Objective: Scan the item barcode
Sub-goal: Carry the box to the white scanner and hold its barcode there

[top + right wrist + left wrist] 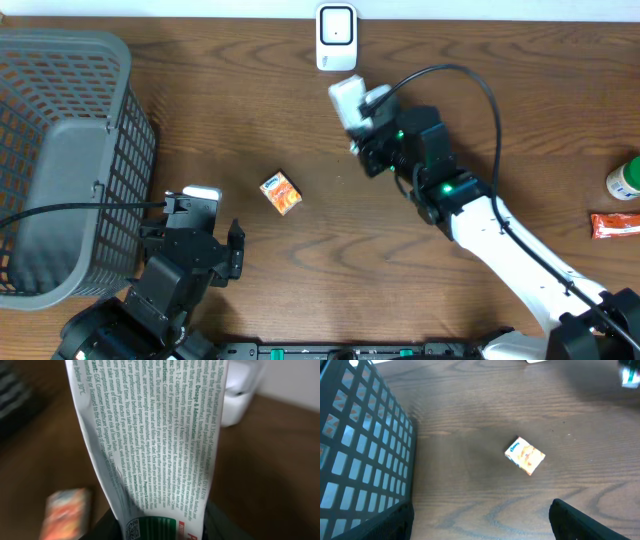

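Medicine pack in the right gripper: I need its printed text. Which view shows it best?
Right wrist: the medicine pack fills the frame, print legible. Overhead shows it small, held by the right gripper near the scanner. Left wrist doesn't clearly show it.

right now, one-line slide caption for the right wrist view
Right gripper holds a printed white box near the scanner, an orange packet blurred below.

The desk (pixel 250 110) is dark wood grain with a dull, smooth finish, the basket (pixel 135 150) is grey moulded plastic in a matt lattice, the scanner (pixel 336 37) is glossy white plastic, the white carton (pixel 150 435) is smooth printed card, and the small orange pack (pixel 281 192) looks like shiny wrapped paper.
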`<state>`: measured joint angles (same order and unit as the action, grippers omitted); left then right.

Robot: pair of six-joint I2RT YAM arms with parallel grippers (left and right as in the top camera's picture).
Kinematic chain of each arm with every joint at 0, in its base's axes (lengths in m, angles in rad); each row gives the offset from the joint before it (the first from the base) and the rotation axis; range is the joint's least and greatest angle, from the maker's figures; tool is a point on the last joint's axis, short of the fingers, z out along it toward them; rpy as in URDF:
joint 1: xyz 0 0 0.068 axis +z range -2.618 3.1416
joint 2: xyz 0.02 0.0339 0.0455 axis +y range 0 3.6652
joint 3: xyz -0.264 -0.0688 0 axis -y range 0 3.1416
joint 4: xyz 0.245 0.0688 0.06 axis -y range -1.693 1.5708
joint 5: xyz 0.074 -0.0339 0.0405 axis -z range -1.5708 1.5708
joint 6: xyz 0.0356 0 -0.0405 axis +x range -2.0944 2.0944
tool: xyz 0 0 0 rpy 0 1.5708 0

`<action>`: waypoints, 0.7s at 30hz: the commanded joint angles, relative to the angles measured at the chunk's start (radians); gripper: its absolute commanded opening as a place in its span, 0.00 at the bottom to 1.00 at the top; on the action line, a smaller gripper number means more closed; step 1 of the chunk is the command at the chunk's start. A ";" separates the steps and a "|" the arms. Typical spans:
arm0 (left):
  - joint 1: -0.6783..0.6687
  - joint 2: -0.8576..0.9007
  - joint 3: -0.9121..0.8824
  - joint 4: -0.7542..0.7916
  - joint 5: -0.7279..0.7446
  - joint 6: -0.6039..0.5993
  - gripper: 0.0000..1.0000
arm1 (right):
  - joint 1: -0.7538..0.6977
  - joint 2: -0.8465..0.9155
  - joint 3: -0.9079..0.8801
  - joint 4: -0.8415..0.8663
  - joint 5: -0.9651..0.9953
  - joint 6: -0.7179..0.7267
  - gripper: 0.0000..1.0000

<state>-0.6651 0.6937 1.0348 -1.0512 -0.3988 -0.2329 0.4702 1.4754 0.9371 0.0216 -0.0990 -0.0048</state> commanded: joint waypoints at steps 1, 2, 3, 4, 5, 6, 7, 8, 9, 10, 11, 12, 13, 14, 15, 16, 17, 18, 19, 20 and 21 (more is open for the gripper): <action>-0.003 -0.001 -0.003 -0.003 -0.013 -0.005 0.85 | -0.069 0.072 0.011 0.097 0.095 -0.058 0.33; -0.003 -0.001 -0.003 -0.003 -0.013 -0.005 0.85 | -0.091 0.106 0.012 0.134 0.096 -0.070 0.33; -0.003 -0.001 -0.003 -0.003 -0.013 -0.005 0.85 | -0.103 0.127 0.015 0.155 0.097 -0.073 0.33; -0.003 -0.001 -0.003 -0.003 -0.013 -0.005 0.85 | -0.124 0.172 0.027 0.196 0.097 -0.088 0.34; -0.003 -0.001 -0.003 -0.003 -0.014 -0.005 0.85 | -0.132 0.199 0.042 0.212 0.097 -0.103 0.34; -0.003 -0.001 -0.003 -0.003 -0.013 -0.005 0.85 | -0.139 0.237 0.074 0.219 0.098 -0.133 0.34; -0.003 -0.001 -0.003 -0.003 -0.013 -0.005 0.85 | -0.142 0.263 0.100 0.219 0.098 -0.150 0.34; -0.003 -0.001 -0.003 -0.003 -0.014 -0.005 0.85 | -0.143 0.304 0.148 0.213 0.098 -0.183 0.34; -0.003 -0.001 -0.003 -0.003 -0.013 -0.005 0.85 | -0.143 0.335 0.185 0.207 0.106 -0.212 0.34; -0.003 -0.001 -0.003 -0.003 -0.013 -0.005 0.85 | -0.142 0.357 0.214 0.202 0.116 -0.227 0.34; -0.003 -0.001 -0.003 -0.003 -0.013 -0.005 0.85 | -0.137 0.412 0.290 0.182 0.153 -0.267 0.34; -0.003 -0.001 -0.003 -0.003 -0.013 -0.005 0.85 | -0.134 0.455 0.352 0.163 0.192 -0.301 0.33; -0.003 -0.001 -0.003 -0.003 -0.013 -0.005 0.85 | -0.132 0.502 0.416 0.144 0.237 -0.332 0.33; -0.003 -0.001 -0.003 -0.003 -0.013 -0.005 0.85 | -0.130 0.547 0.483 0.121 0.282 -0.364 0.32; -0.003 -0.001 -0.003 -0.003 -0.014 -0.005 0.85 | -0.130 0.576 0.520 0.108 0.306 -0.383 0.32; -0.003 -0.001 -0.003 -0.003 -0.013 -0.005 0.85 | -0.129 0.621 0.586 0.085 0.340 -0.413 0.31; -0.003 -0.001 -0.003 -0.003 -0.013 -0.005 0.85 | -0.129 0.673 0.658 0.060 0.377 -0.449 0.32; -0.003 -0.001 -0.003 -0.003 -0.014 -0.005 0.85 | -0.129 0.719 0.717 0.040 0.412 -0.488 0.32; -0.003 -0.001 -0.003 -0.003 -0.013 -0.005 0.85 | -0.128 0.741 0.747 0.032 0.436 -0.511 0.32; -0.003 -0.001 -0.003 -0.003 -0.013 -0.005 0.85 | -0.124 0.779 0.789 0.031 0.474 -0.552 0.32; -0.003 -0.001 -0.003 -0.003 -0.014 -0.005 0.85 | -0.119 0.811 0.823 0.035 0.506 -0.581 0.32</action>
<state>-0.6651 0.6937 1.0344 -1.0515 -0.3988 -0.2329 0.3347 2.1998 1.6642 0.0586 0.2642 -0.4477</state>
